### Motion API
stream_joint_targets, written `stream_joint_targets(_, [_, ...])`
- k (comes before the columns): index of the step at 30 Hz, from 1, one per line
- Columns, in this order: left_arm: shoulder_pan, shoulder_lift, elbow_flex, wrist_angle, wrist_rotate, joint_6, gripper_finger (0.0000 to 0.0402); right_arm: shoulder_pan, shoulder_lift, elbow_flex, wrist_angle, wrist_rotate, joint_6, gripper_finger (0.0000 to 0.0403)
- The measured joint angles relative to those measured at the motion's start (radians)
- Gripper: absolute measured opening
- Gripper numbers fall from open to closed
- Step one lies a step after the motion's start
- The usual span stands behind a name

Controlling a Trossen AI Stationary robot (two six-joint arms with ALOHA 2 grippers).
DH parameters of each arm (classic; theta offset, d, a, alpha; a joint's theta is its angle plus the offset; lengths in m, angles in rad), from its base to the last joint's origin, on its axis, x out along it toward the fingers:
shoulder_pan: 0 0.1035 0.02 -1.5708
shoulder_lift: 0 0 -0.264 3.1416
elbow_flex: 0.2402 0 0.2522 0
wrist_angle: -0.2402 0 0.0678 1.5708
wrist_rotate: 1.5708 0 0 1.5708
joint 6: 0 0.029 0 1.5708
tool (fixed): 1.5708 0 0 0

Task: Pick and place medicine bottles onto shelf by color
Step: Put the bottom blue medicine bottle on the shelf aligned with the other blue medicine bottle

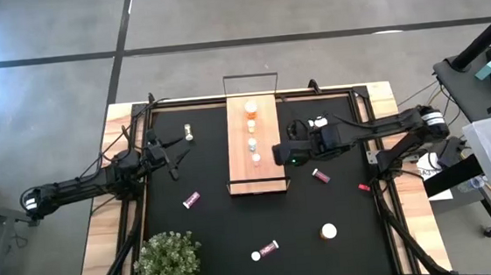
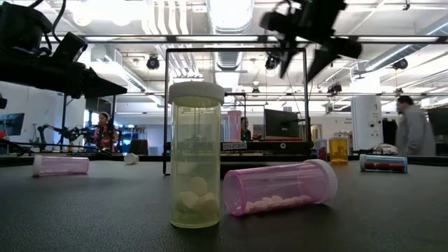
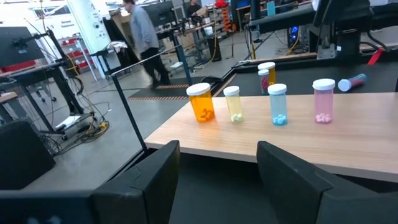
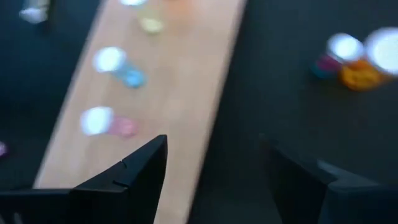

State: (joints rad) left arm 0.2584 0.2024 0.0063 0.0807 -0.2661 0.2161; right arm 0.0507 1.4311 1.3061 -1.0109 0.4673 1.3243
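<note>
Four medicine bottles [image 3: 202, 102] stood upright in a row on the shelf [image 1: 254, 159], pills inside. The right gripper [image 4: 214, 165] hovered spread and empty beside it; the left gripper [image 3: 217, 171] waited open.

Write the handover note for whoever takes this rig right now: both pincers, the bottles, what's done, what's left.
Left pincer: open, empty, facing the shelf from the table's left side.
Right pincer: open, empty, at the shelf's right edge.
Done: four bottles stand upright in a row on the shelf: orange, yellowish, blue, pink.
Left: on the mat, a lying pink bottle left of the shelf, a small lying one at far left, a dark red one lying right of the shelf, a cluster beside the right arm, a white-capped one and a lying pink one near the front.
</note>
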Motion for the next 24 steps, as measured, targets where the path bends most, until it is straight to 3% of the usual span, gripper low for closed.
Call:
stream_joint_targets(6, [0.0,0.0,0.0,0.0,0.0,0.0,0.0199,-0.001,-0.088,-0.138,-0.087,0.006,0.279,0.0216])
stream_joint_targets(11, [0.0,0.0,0.0,0.0,0.0,0.0,0.0199,-0.003,-0.204,-0.277,-0.087,0.003,0.412,0.0201])
stream_joint_targets(16, [0.0,0.0,0.0,0.0,0.0,0.0,0.0199,-0.01,-0.239,-0.405,-0.016,-0.067,0.393,0.0187])
stream_joint_targets(24, [0.0,0.0,0.0,0.0,0.0,0.0,0.0199,-0.048,-0.231,-0.441,0.006,-0.157,0.256,0.0168])
